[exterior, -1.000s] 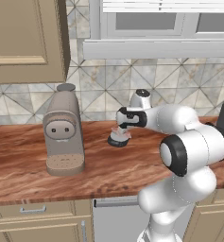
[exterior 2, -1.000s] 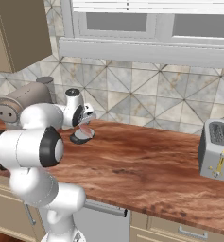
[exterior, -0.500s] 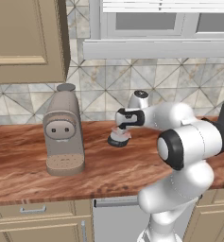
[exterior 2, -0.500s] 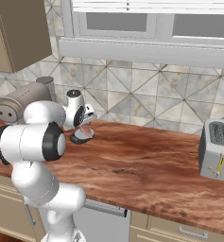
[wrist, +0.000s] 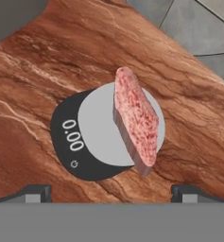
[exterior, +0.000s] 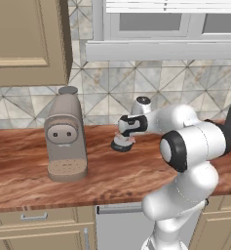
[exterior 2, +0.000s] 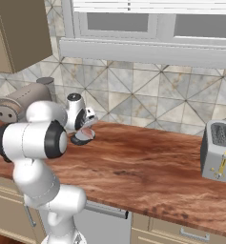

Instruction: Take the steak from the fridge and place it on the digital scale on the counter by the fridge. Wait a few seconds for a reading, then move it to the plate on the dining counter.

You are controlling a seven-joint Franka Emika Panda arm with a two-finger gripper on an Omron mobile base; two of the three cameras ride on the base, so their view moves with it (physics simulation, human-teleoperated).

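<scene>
Steak, a small flat pinkish-red slab of meat with pale streaks, lies on the lighter grey top of the digital scale, a small round dark-grey puck. It sits toward one side of the disc and overhangs the rim a little there, so the white digits on the dark edge of the scale stay uncovered and readable. That placement suits the weighing step: the meat rests on the scale alone, with nothing else bearing on it.

Straight above it hangs the pincer, its two dark finger tips spread wide at either side of the hand view, well apart from the meat and touching nothing. Judging from this, the steak is released and the hand hovers close so that it can come down again once the reading has had its few seconds.

In the left base view the scale with the pink slab sits under the white arm's wrist on the long reddish-brown wood-grain tabletop. A beige rounded coffee machine stands beside it on the tabletop, well apart. In the right base view a silver toaster stands far along the same tabletop.
</scene>
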